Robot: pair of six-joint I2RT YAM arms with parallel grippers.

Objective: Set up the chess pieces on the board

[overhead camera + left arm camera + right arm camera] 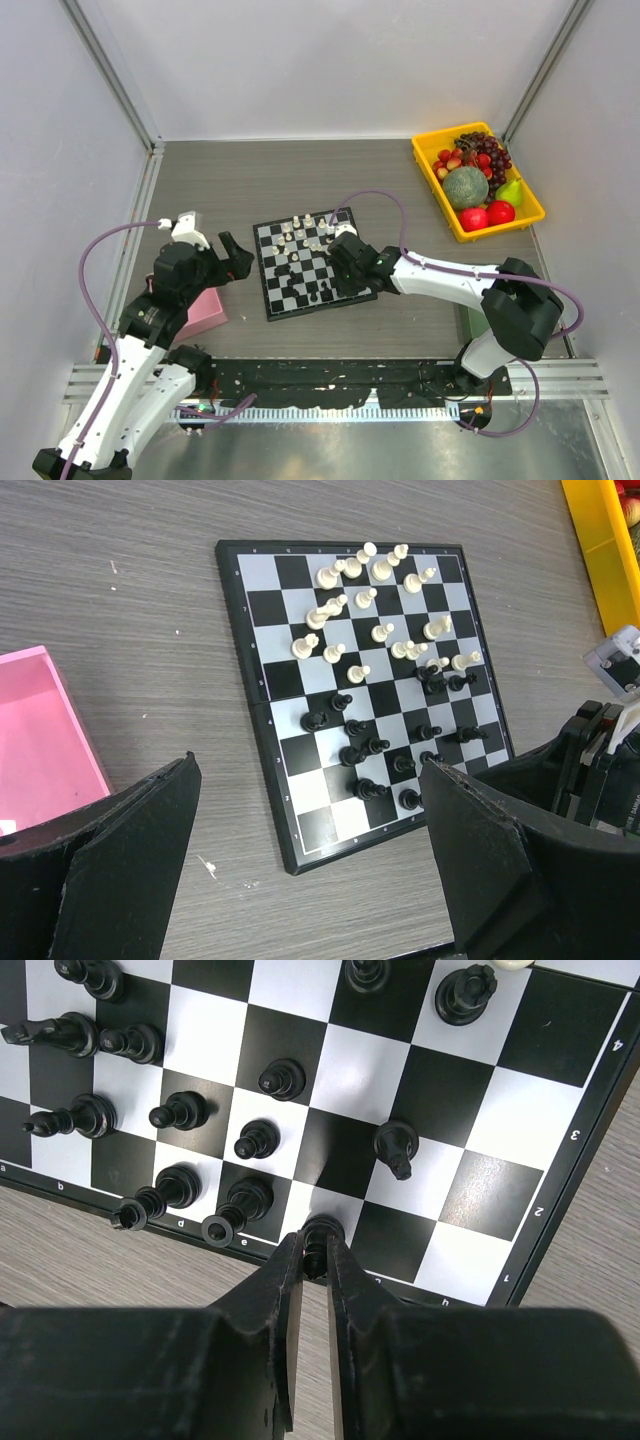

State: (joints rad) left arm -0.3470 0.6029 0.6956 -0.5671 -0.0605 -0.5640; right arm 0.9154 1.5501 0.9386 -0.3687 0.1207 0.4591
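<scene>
Now right gripper (315,1252) is clenched on a black piece (322,1230) at the board (560,1210) edge. Neighbouring pieces (245,1200) crowd just beside the claw; any sideways drift likely topples them.

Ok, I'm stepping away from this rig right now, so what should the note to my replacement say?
Left jaws: open, empty, hovering left of the board, by the pink box.
Right jaws: shut on a black piece in the row along the board's lettered edge.
Pieces: white ones scattered over the far half, black ones over the near half, all upright.
Done: pieces on the board, colours roughly apart.
Left: line them into starting rows.
</scene>
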